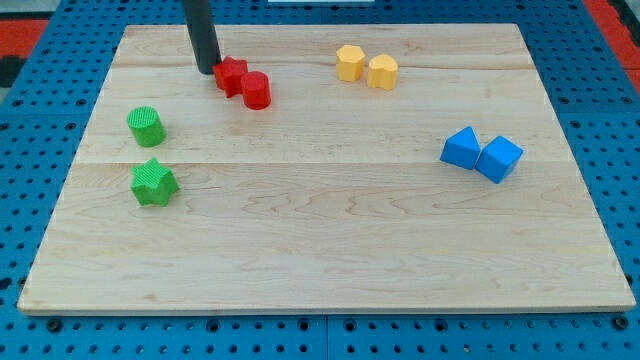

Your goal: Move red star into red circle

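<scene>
Board (320, 250): pale wood, one camera. Landmark for all places below: the red star.

Nearest the view's bottom: green star (153, 183), well apart from the red star, toward the view's bottom-left. Just above it, green circle (146, 126), a short upright cylinder, apart from the green star.

Mid-depth, far to the view's right of the red star: two blue blocks (481, 153), touching each other; exact shapes hard to call.

Far row: red star (231, 75) near the board's top edge, left of centre. Red circle (257, 90) sits at the star's lower right, in contact or as good as; no gap can be made out. Two yellow blocks (366, 67), touching, lie to the right of the star, clearly apart from the red pair.

My tip (207, 71): a bare rod with no fingers or jaws, so nothing to open or close. It stands just at the star's left side, touching or nearly so.

Judgement: the closing push is in hand, and the star looks already up against the circle. The next move calls for little: at most a short nudge rightward and slightly down through the star's centre, kept gentle so the circle is not shunted away.
</scene>
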Controlling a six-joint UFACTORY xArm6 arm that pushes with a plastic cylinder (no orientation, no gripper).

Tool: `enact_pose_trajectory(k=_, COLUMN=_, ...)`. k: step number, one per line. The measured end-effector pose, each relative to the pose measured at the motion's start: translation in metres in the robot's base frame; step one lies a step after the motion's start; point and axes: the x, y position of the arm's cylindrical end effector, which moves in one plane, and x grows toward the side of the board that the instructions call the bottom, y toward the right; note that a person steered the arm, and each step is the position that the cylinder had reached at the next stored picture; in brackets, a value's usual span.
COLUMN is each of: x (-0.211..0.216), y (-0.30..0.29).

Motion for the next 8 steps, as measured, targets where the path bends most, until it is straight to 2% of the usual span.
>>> enact_pose_trajectory(k=1, x=0.016, y=0.041)
enact_pose_trajectory(k=2, x=-0.002, y=0.041)
enact_pose_trajectory(k=3, x=-0.001, y=0.051)
enact_pose_trajectory(k=4, x=0.065, y=0.059)
enact_pose_trajectory(k=5, x=0.106, y=0.081)
enact_pose_trajectory(k=6, x=0.093, y=0.054)
enact_pose_trajectory(k=8, x=0.058, y=0.065)
